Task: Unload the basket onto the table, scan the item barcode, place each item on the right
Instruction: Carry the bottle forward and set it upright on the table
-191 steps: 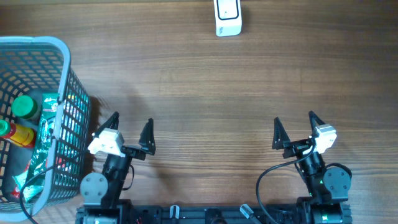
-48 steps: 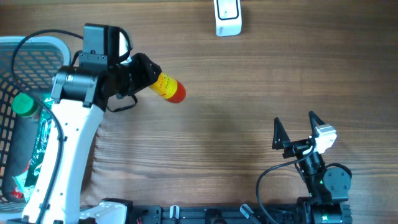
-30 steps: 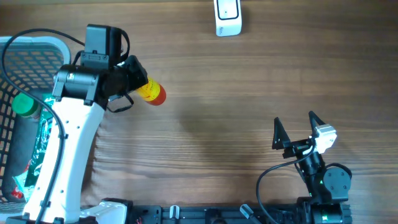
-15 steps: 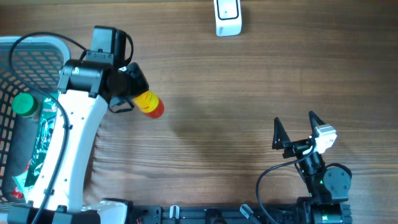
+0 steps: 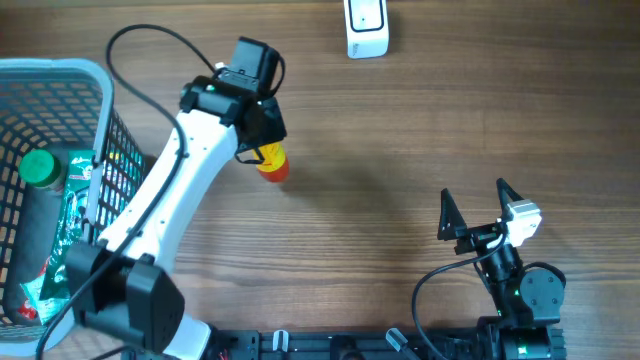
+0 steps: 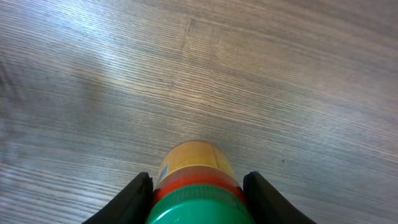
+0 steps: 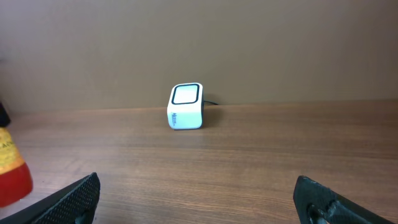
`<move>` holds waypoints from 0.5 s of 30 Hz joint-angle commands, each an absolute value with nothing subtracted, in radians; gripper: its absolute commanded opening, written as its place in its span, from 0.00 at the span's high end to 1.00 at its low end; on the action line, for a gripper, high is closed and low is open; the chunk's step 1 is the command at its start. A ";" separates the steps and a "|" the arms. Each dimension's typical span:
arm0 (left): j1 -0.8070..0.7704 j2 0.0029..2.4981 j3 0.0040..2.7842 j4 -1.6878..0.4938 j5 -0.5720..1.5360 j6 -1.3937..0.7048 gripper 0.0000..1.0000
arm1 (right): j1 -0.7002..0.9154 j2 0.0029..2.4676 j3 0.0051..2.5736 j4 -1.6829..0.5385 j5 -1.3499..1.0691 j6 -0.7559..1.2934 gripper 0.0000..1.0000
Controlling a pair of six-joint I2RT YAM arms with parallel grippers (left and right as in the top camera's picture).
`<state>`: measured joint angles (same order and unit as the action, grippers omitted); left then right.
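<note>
Grips a yellow-and-red bottle [image 5: 272, 163] in the left gripper [image 6: 198, 193], jaws partly closed against its two sides. Has carried it rightward in the last second, clear of the wire basket [image 5: 60, 68] at the left edge of the overhead view. Has also turned it, so that the red end now points toward the bottom of the frame rather than out to the right. Holds it over bare worktop [image 5: 420, 120], left of centre. Still well apart from the white barcode scanner [image 5: 366, 28] at the top centre. Catches the bottle at the far left edge of the right wrist view, scanner window facing that camera. Means pickup done, presentation to the scanner not yet. Cannot tell where the barcode sits on the label. Leaves the right gripper [image 5: 472, 192] spread wide and empty at lower right, unmoved.
</note>
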<state>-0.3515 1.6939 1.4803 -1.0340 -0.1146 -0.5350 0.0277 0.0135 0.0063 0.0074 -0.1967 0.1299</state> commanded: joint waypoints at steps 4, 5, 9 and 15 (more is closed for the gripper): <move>-0.394 1.764 1.489 -1.028 -0.150 -0.559 0.62 | 0.033 0.008 0.005 0.013 -0.180 0.119 0.00; -0.404 1.767 1.489 -1.024 -0.151 -0.581 0.62 | 0.033 0.008 0.005 0.013 -0.180 0.120 0.00; -0.455 1.768 1.489 -0.968 -0.152 -0.588 0.62 | 0.033 0.008 0.005 0.013 -0.180 0.119 0.00; -0.532 1.768 1.489 -0.909 -0.244 -0.646 0.62 | 0.033 0.008 0.005 0.013 -0.180 0.119 0.00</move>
<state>-0.4976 1.7641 1.4803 -0.9222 -0.1440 -0.5816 0.0277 0.0139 0.0063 0.0074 -0.1967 0.1299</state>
